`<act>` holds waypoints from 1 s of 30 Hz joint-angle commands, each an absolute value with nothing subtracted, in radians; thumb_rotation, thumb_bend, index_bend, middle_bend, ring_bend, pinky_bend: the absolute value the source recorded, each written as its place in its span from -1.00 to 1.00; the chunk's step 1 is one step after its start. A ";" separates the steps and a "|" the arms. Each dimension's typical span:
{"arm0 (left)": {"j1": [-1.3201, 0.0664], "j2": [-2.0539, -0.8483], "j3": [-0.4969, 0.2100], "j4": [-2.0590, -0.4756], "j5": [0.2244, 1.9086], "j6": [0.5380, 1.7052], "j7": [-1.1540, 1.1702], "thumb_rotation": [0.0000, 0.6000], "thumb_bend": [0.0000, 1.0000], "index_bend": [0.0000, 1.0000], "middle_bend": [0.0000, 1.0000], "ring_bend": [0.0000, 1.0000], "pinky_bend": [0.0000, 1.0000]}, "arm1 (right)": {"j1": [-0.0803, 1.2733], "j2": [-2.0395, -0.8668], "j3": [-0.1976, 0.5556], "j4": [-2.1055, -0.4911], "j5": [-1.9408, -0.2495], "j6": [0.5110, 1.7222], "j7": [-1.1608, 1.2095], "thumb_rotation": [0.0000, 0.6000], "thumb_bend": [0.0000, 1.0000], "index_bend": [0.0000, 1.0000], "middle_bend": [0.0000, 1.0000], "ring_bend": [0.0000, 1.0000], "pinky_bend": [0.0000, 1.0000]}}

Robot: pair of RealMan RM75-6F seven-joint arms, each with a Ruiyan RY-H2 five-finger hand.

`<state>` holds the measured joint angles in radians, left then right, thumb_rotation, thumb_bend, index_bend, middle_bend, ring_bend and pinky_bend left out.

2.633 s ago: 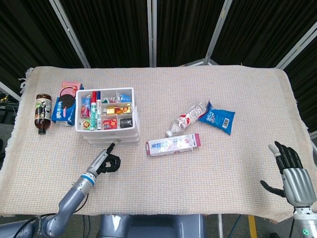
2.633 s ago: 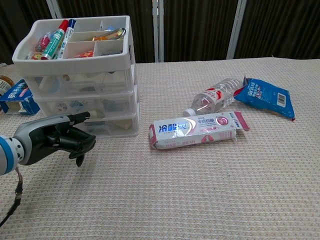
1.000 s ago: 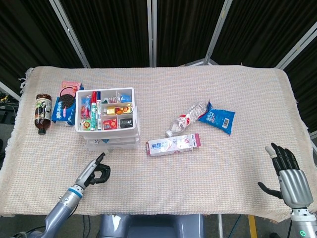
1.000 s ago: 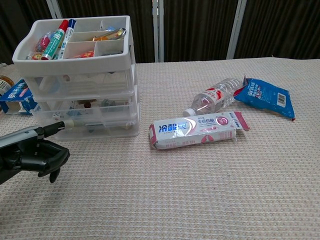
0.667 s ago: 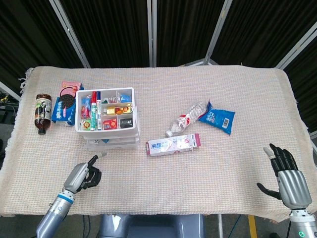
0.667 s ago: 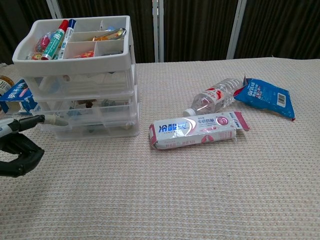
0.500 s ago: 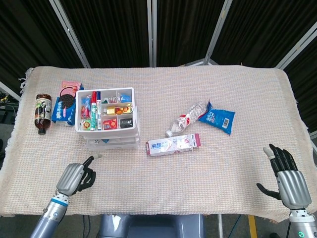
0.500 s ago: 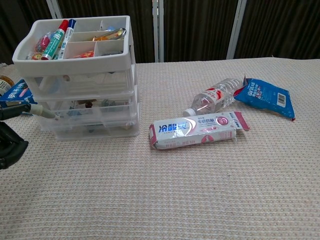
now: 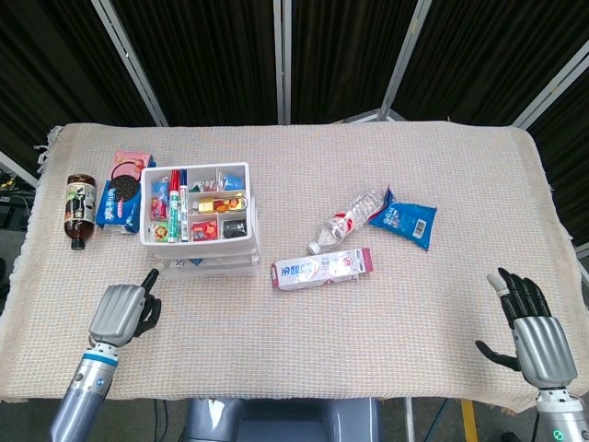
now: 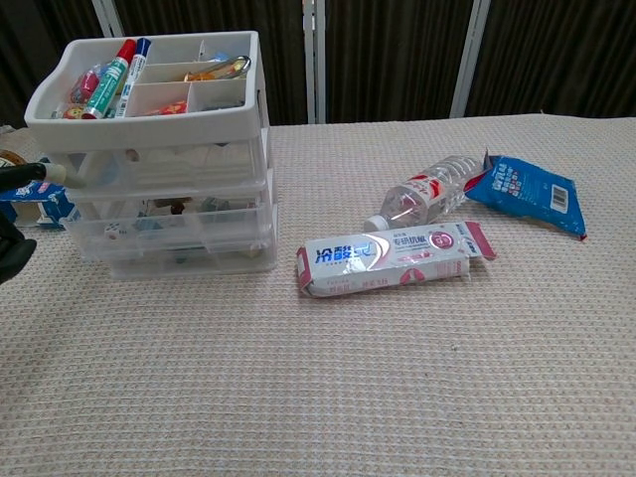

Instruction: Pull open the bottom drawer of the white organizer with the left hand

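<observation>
head view, left hand (image 9: 120, 315): lower left of frame, fingers curled in on nothing, one finger out toward organizer
head view, white organizer (image 9: 204, 221): left of centre, up and right of left hand, apart
head view, right hand (image 9: 536, 339): lower right corner, fingers spread, holding nothing, far from organizer
chest view, bottom drawer (image 10: 189, 247): left side, shut, long axis across frame
chest view, left hand: only a sliver at left edge, beside organizer

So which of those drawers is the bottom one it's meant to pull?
Find the white organizer with pens on top, on the left of the table. Its clear drawers are stacked; the bottom drawer is the lowest, on the cloth. Unlike the one just above, it doesn't stick out toward the front.
</observation>
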<state>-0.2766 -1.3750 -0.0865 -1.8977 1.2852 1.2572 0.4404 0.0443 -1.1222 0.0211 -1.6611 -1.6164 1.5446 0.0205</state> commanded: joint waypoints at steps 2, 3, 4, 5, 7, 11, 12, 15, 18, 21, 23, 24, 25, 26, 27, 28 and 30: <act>-0.325 -1.375 -0.121 -1.906 1.195 1.199 0.492 1.00 0.30 -0.71 0.79 0.76 0.40 | 0.045 -1.123 0.021 -1.661 -1.616 1.543 0.019 1.00 -0.89 -1.00 -1.00 -1.00 -1.00; -0.331 -1.380 -0.123 -1.902 1.185 1.195 0.500 1.00 0.30 -0.70 0.79 0.76 0.40 | 0.045 -1.123 0.021 -1.660 -1.616 1.543 0.019 1.00 -0.89 -1.00 -1.00 -1.00 -1.00; -0.336 -1.385 -0.125 -1.899 1.175 1.191 0.505 1.00 0.30 -0.69 0.79 0.76 0.40 | 0.045 -1.124 0.021 -1.660 -1.616 1.543 0.018 1.00 -0.89 -1.00 -1.00 -1.00 -1.00; -0.343 -1.393 -0.128 -1.894 1.158 1.188 0.513 1.00 0.30 -0.68 0.79 0.76 0.40 | 0.045 -1.124 0.021 -1.660 -1.616 1.542 0.018 1.00 -0.89 -1.00 -1.00 -1.00 -1.00; -0.353 -1.402 -0.131 -1.887 1.142 1.187 0.522 1.00 0.30 -0.67 0.79 0.76 0.40 | 0.045 -1.125 0.020 -1.659 -1.616 1.542 0.016 1.00 -0.89 -1.00 -1.00 -1.00 -1.00; -0.365 -1.416 -0.129 -1.876 1.121 1.183 0.528 1.00 0.30 -0.63 0.79 0.76 0.40 | 0.046 -1.126 0.019 -1.658 -1.618 1.541 0.013 1.00 -0.89 -1.00 -1.00 -1.00 -1.00; -0.368 -1.417 -0.127 -1.874 1.116 1.181 0.530 1.00 0.30 -0.62 0.79 0.76 0.40 | 0.046 -1.127 0.019 -1.658 -1.617 1.540 0.012 1.00 -0.89 -1.00 -1.00 -1.00 -1.00; -0.375 -1.421 -0.121 -1.870 1.109 1.180 0.537 1.00 0.30 -0.57 0.79 0.76 0.40 | 0.047 -1.129 0.018 -1.657 -1.617 1.538 0.009 1.00 -0.89 -1.00 -1.00 -1.00 -1.00; -0.378 -1.425 -0.118 -1.869 1.112 1.184 0.530 1.00 0.30 -0.51 0.79 0.76 0.40 | 0.047 -1.130 0.018 -1.657 -1.618 1.538 0.006 1.00 -0.89 -1.00 -1.00 -1.00 -1.00; -0.377 -1.424 -0.113 -1.870 1.119 1.189 0.521 1.00 0.30 -0.37 0.79 0.76 0.40 | 0.046 -1.130 0.018 -1.657 -1.617 1.538 0.006 1.00 -0.89 -1.00 -1.00 -1.00 -1.00; -0.376 -1.422 -0.109 -1.873 1.127 1.193 0.514 1.00 0.30 -0.29 0.79 0.76 0.40 | 0.047 -1.131 0.018 -1.656 -1.617 1.537 0.006 1.00 -0.89 -1.00 -1.00 -1.00 -1.00; -0.376 -1.421 -0.107 -1.875 1.131 1.195 0.510 1.00 0.30 -0.27 0.79 0.76 0.40 | 0.047 -1.131 0.017 -1.656 -1.617 1.537 0.005 1.00 -0.89 -1.00 -1.00 -1.00 -1.00; -0.375 -1.420 -0.105 -1.877 1.136 1.198 0.505 1.00 0.30 -0.24 0.79 0.76 0.40 | 0.047 -1.131 0.017 -1.656 -1.617 1.537 0.004 1.00 -0.89 -1.00 -1.00 -1.00 -1.00; -0.374 -1.418 -0.103 -1.878 1.142 1.200 0.501 1.00 0.30 -0.22 0.79 0.76 0.40 | 0.047 -1.132 0.017 -1.656 -1.618 1.536 0.003 1.00 -0.89 -1.00 -1.00 -1.00 -1.00; -0.372 -1.417 -0.099 -1.881 1.148 1.203 0.497 1.00 0.30 -0.20 0.79 0.76 0.40 | 0.047 -1.132 0.017 -1.656 -1.618 1.536 0.002 1.00 -0.89 -1.00 -1.00 -1.00 -1.00; -0.371 -1.415 -0.097 -1.883 1.154 1.205 0.493 1.00 0.30 -0.19 0.79 0.76 0.40 | 0.047 -1.133 0.016 -1.656 -1.619 1.535 0.001 1.00 -0.89 -1.00 -1.00 -1.00 -1.00; -0.368 -1.411 -0.090 -1.887 1.165 1.210 0.484 1.00 0.30 -0.17 0.79 0.76 0.40 | 0.047 -1.134 0.015 -1.656 -1.619 1.534 -0.002 1.00 -0.89 -1.00 -1.00 -1.00 -1.00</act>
<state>-0.3698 -1.4131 -0.0933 -1.8848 1.1615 1.2072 0.4880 0.0473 -1.1340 0.0152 -1.6558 -1.6194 1.5346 -0.0017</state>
